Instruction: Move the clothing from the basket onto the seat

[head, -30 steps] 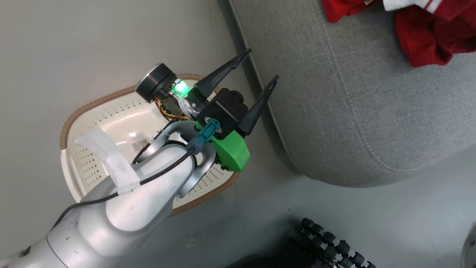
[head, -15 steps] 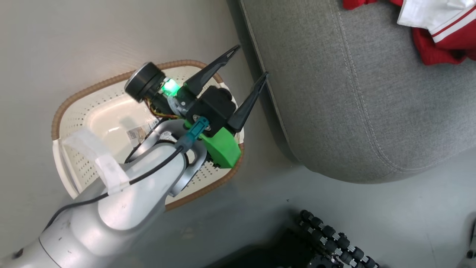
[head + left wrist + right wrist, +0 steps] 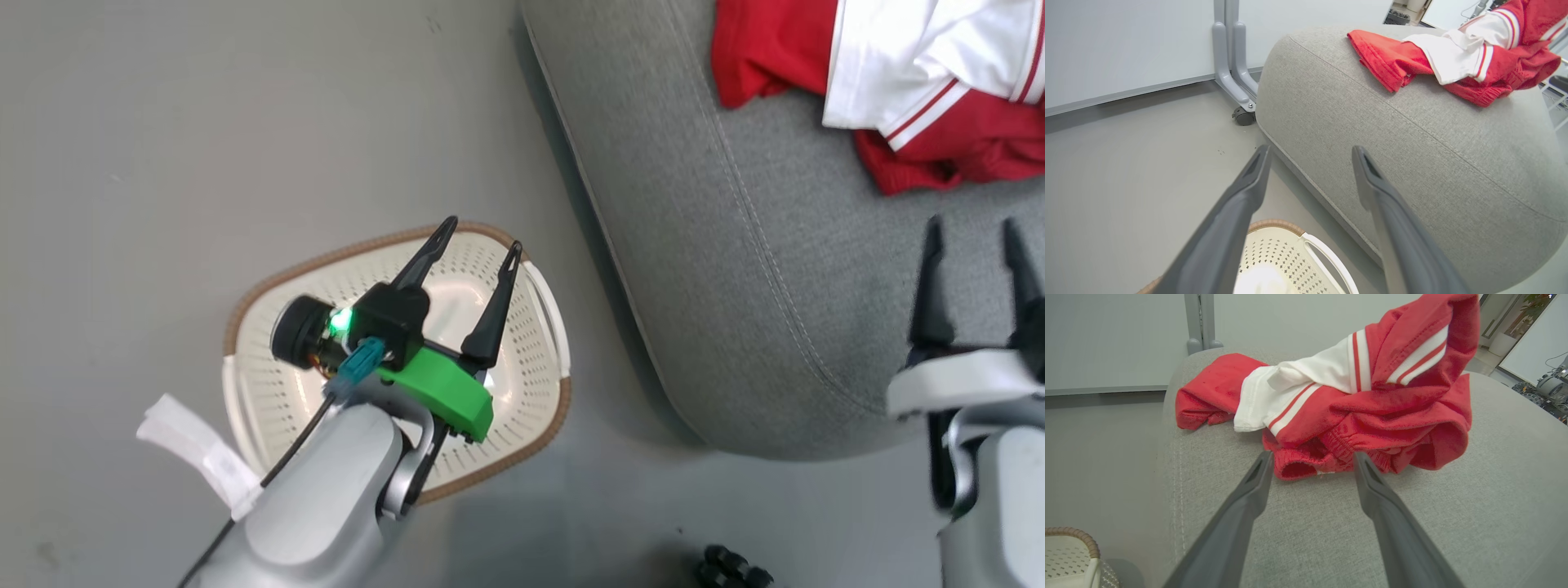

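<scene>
**Clothing on seat, both grippers spread**

1 heap of red clothing lies on the grey seat, toward the top right of the head view and well apart from the basket. In the right wrist view the clothing shows white panels w/ thin red stripes draped over plain red fabric, plus a gathered elastic hem facing the camera. It looks like 2 garments, but I can't tell where 1 ends and the other begins.

1 basket, cream perforated plastic w/ a brown rim, stands on the grey floor just beside the seat's rounded side. 1 white handle faces the seat.

L gripper hangs over the basket, its 2 dark fingers spread w/ nothing between them. In the left wrist view the L gripper points at the seat's side, w/ the basket's rim below.

R gripper, blurred in the head view, sits over the seat. Its 2 fingers are also apart and hold nothing. In the right wrist view the R gripper has its tips either side of the hem, near it; contact can't be told.

Behind the seat: 1 grey frame leg w/ 1 castor.
</scene>
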Controlling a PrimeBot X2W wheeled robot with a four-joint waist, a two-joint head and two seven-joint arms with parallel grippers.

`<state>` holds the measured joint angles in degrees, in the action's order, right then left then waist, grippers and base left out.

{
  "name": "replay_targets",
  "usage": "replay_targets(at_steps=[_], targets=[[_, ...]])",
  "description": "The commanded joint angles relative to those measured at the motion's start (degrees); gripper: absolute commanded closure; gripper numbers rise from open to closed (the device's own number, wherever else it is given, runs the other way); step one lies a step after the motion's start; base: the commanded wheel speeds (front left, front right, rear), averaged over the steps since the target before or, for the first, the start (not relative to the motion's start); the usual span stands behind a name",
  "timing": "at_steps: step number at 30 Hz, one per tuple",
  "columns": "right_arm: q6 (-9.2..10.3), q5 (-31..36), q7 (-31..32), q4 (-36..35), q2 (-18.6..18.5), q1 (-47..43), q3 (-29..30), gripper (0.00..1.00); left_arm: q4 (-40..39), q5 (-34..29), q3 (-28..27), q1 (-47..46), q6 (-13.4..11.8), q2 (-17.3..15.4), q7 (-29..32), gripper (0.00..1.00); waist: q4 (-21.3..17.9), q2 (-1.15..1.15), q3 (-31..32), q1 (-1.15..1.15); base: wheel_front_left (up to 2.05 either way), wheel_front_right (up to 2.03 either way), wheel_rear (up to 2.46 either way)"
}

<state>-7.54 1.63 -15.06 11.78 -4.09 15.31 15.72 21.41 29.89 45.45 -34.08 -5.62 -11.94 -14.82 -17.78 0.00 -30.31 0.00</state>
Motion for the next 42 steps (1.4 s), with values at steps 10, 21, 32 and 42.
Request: replay_targets(at_steps=[10,21,32,42], targets=[[0.10,-3.27,-0.17,-1.85,-0.47,-11.06,-14.39,0.00,-5.61,-4.91,-19.70,21.63,1.62,4.63,-0.38,0.00,16.66,0.00,25.44,0.00,0.00,0.00,0.00],[0.10,-4.29,-0.17,-8.57,-0.18,-15.49,-19.84,0.00,-15.33,-14.61,-38.10,38.26,10.13,8.29,-0.32,0.00,19.00,0.00,32.61,0.00,0.00,0.00,0.00],[0.10,-4.52,-0.17,-10.52,0.71,-23.25,-19.84,0.00,-22.50,-17.52,-41.89,46.20,12.06,9.02,-0.33,0.00,18.67,0.00,36.01,0.00,0.00,0.00,0.00],[0.10,-4.90,-0.17,-9.40,0.98,-24.10,-21.02,0.00,-21.94,-18.66,-41.99,46.93,12.23,9.03,-0.33,0.00,18.41,0.00,37.21,0.00,0.00,0.00,0.00]])
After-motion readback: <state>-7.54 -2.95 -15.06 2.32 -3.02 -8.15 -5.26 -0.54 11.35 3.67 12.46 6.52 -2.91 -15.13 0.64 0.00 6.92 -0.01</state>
